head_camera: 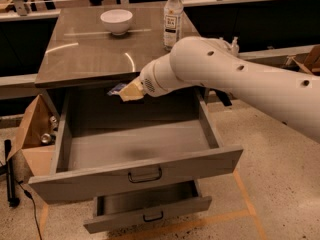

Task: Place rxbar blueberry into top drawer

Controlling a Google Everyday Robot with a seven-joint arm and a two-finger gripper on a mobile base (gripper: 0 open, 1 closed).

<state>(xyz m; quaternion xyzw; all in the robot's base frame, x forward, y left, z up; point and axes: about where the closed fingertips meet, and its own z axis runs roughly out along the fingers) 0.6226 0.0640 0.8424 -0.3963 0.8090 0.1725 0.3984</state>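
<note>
The rxbar blueberry (116, 89) hangs in the air just under the front edge of the tabletop (85, 59), a little left of that edge's middle, over the rear part of the open top drawer (61, 139). Only its dark blue end shows, poking out to the left of the gripper (128, 91). The gripper's pale yellowish fingers (134, 89) are clamped on the bar and sit just below the front edge too, pointing left and slightly down. The white arm (235, 76) reaches in from the right, crossing the tabletop's front right corner.

The top drawer is pulled well out, and the part of its grey floor that shows is bare; its dark bail handle (145, 174) sits centred on the front panel. Below it, a smaller drawer (150, 210) is partly pulled out.

On the tabletop, a white bowl (116, 20) stands near the back edge, left of centre, and a clear water bottle (173, 18) stands upright toward the right edge, about midway between back and front, well apart from the bowl. Beyond the tabletop's left edge, a brown cardboard box (29, 129) rests on the floor.
</note>
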